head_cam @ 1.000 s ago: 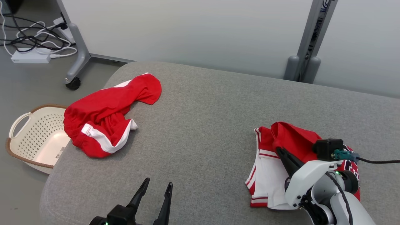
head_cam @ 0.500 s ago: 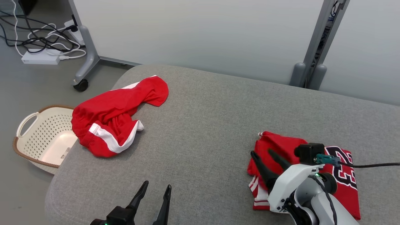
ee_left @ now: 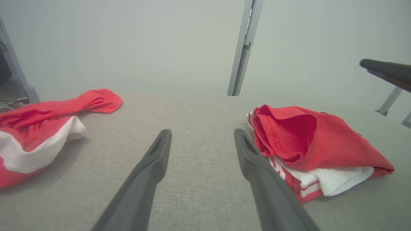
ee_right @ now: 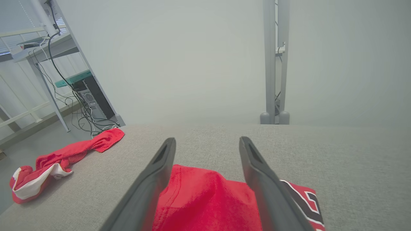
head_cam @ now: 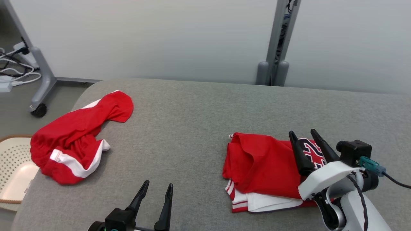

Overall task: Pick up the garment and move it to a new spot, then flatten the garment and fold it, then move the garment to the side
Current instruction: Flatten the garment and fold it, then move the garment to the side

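Garment (head_cam: 260, 163) folding looks finished: it lies as a compact red stack right of centre on the grey counter (head_cam: 192, 115), and a sweep across the frame shows what has altered in the last second. At the far left, the pale basket (head_cam: 13, 160) and the crumpled red-and-white cloth (head_cam: 74, 141) sit nearer the left edge than a second ago. The whole view has slid with them, so the head camera has turned and they have not moved. At the lower middle, the left pincer (head_cam: 158, 184) hovers open and empty over bare counter, as before. Right of centre, the garment has changed most. A second ago a broad white panel lay exposed under the right arm. Now a red layer covers the top, with only a white, striped edge showing along the bottom and dark numerals at the upper right. The right pincer (head_cam: 301, 132), earlier down at the cloth, is now raised above the garment's right part, its fingers apart and holding nothing. I judge the fold done, with the move to the side next.
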You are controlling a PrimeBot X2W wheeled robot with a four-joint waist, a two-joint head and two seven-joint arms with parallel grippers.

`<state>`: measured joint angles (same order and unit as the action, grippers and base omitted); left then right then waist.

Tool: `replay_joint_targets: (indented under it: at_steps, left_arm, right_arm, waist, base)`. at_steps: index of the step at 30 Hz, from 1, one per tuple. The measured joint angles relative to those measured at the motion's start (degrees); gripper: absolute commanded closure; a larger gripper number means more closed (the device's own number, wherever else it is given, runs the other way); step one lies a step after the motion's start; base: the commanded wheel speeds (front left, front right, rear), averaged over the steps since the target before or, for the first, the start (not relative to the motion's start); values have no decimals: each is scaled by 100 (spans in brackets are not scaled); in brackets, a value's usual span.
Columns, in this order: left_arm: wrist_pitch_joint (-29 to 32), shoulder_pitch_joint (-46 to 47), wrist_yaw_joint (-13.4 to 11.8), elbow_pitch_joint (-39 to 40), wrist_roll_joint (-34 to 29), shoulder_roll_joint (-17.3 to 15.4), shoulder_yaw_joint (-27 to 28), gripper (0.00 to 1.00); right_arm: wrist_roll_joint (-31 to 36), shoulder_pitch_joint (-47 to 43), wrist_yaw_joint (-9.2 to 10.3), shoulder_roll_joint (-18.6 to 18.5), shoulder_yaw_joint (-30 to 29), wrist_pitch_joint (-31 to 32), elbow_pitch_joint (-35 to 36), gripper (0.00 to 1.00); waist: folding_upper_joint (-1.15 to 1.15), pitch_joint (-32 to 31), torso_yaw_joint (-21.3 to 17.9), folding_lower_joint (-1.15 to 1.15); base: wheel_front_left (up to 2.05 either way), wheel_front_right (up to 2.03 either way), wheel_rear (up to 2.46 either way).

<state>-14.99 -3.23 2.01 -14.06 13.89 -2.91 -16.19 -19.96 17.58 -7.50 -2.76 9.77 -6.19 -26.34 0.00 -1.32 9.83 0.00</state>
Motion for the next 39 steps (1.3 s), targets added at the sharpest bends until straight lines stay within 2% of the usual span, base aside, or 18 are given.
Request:
replay_joint_targets:
  at_steps: [6,16,27,31,39]
  left_arm:
    - [0,152,-4,48,85,3,-105,0]
    - [34,250,-66,58,168,8,-237,0]
    - [32,12,-313,133,197,7,-199,0]
    - [24,-107,-416,163,205,4,-135,0]
    - [1,-186,-775,498,-26,-3,93,0]
  right_arm:
    - [470,-216,0,-56,-360,-302,153,0]
    - [734,-744,0,-115,-621,-691,357,0]
    - [639,-1463,0,-138,-901,-865,699,0]
    - [748,-1719,0,-124,-964,-872,1067,0]
    - [959,-2156,0,-73,-828,-877,1623,0]
  waist:
    - [0,39,-459,0]
    - [0,67,-945,0]
    - [0,-124,-966,0]
    - [0,-205,-919,0]
    - [0,-287,-830,0]
  base:
    - [0,0,0]
    - [0,0,0]
    - [0,0,0]
    - [0,0,0]
    - [0,0,0]
